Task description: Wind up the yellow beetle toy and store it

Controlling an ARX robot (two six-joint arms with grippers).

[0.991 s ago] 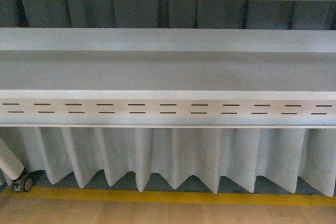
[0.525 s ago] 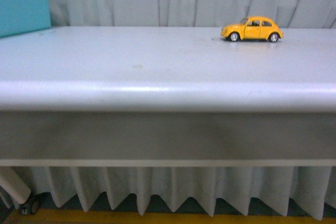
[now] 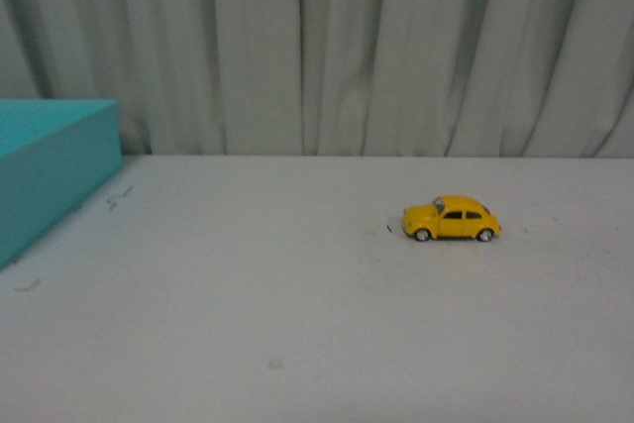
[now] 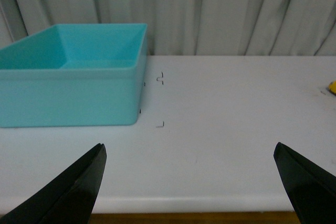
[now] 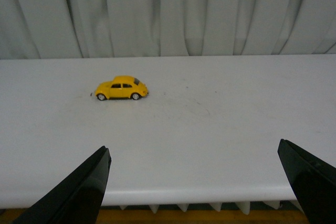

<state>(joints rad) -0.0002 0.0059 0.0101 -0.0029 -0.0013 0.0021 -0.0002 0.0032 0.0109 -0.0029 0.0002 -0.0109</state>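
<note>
Yellow beetle toy (image 3: 452,219) stands on its wheels on the white surface (image 3: 248,324), well apart from the turquoise bin (image 4: 73,93). Left fingers (image 4: 79,182) and right fingers (image 5: 84,187) are spread wide and empty. The task looks unstarted, so the nearer right arm should reach in and grasp the car

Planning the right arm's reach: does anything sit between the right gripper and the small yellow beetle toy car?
Nothing visible: only bare white tabletop lies between the open right gripper and the yellow beetle toy car.
</note>
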